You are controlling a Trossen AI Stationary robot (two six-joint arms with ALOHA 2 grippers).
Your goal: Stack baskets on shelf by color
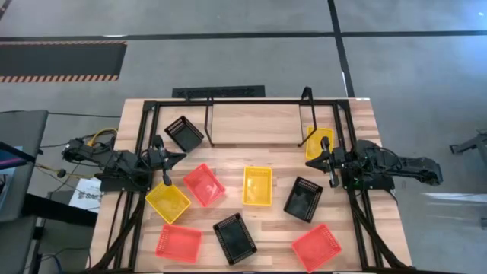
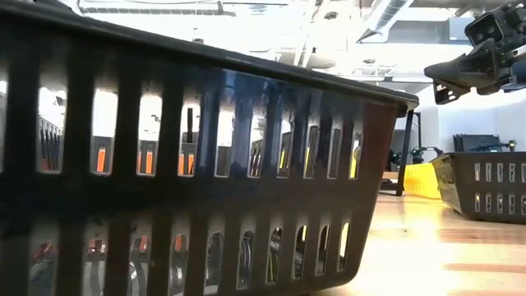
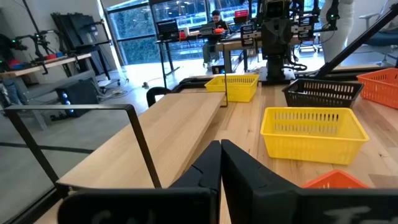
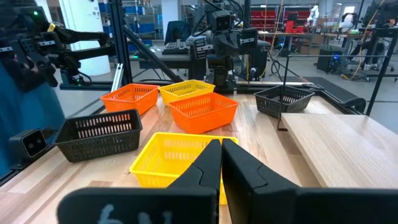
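Nine small plastic mesh baskets lay scattered over the wooden tabletop, mostly at six o'clock of the thin black metal-rod shelf. The left gripper at nine o'clock and right gripper at three o'clock hovered with fingers closed, holding nothing.

We see our left gripper by the bench's left edge, its dark fingers pressed together and holding nothing. Our right gripper sits by the right edge, fingers nearly closed and empty, both arms folded low and pointing inward.
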